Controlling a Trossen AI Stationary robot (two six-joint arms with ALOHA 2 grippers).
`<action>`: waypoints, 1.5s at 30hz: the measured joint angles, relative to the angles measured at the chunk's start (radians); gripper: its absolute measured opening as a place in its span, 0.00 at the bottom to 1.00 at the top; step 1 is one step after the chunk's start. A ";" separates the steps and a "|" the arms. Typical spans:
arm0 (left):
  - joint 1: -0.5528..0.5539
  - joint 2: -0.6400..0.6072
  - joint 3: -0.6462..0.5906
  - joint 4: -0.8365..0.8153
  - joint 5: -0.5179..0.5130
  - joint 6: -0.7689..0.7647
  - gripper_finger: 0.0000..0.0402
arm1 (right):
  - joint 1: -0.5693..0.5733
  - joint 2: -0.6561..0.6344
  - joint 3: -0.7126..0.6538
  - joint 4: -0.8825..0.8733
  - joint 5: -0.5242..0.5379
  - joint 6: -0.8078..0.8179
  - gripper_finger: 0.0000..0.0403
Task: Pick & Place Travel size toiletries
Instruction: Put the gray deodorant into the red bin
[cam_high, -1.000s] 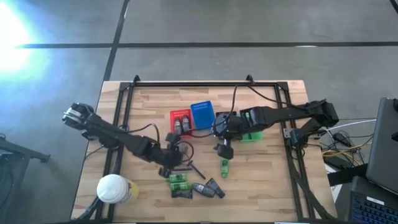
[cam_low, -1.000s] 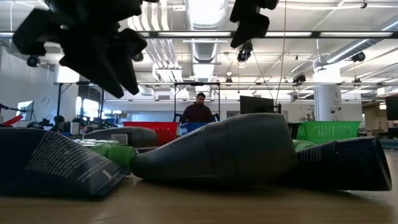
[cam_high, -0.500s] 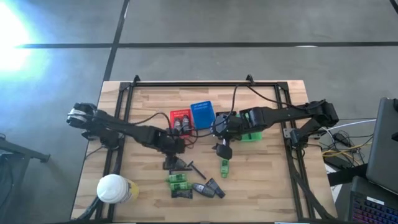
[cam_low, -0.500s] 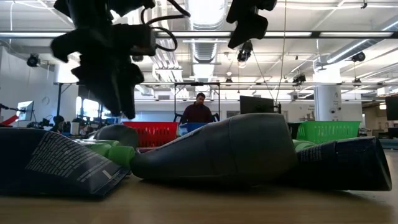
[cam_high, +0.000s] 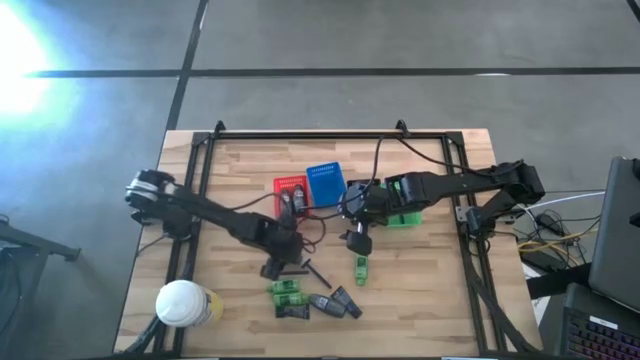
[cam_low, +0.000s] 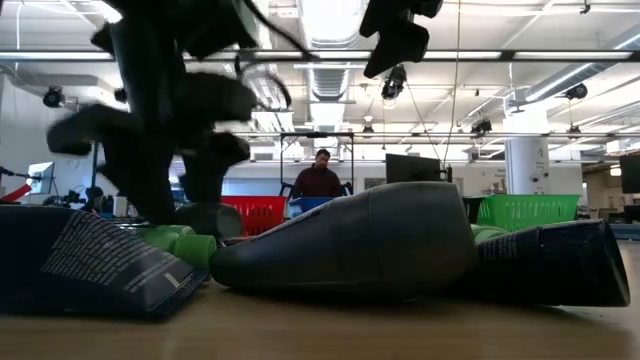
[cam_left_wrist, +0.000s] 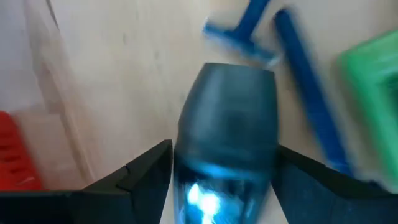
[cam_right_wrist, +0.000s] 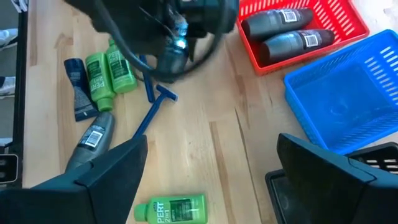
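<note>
My left gripper stands among the toiletries near the table's middle, part open around a grey oval mini bottle. Two blue razor sticks and a green bottle lie just beyond it. More toiletries lie flat on the table toward the near edge: green bottles and dark tubes. My right gripper hangs open above the table, to the right of the left one, touching nothing. My left gripper is part open around the grey mini bottle's two long sides, one finger at each. The fingers come down from above and lie along the bottle, whose flat cap end points away from them. Whether it is off the table, I cannot tell.
A red basket holding two grey bottles, a blue basket and a green basket sit toward the far side. A large white-lidded container stands at the near left. A person stands far behind the table.
My left gripper has come down a short way to table height, ending with its fingers around the grey bottle beside the razors. My right arm has stayed still.
</note>
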 joint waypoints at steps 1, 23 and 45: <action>0.003 0.022 0.000 0.001 -0.001 0.000 0.64 | 0.000 0.000 0.000 0.000 0.000 0.001 0.88; 0.149 -0.306 0.104 -0.142 -0.455 -1.230 0.53 | 0.000 -0.034 -0.004 -0.018 0.086 0.027 0.80; 0.259 -0.292 0.072 0.131 0.083 -0.816 0.92 | 0.075 -0.035 -0.021 -0.147 0.104 0.015 0.84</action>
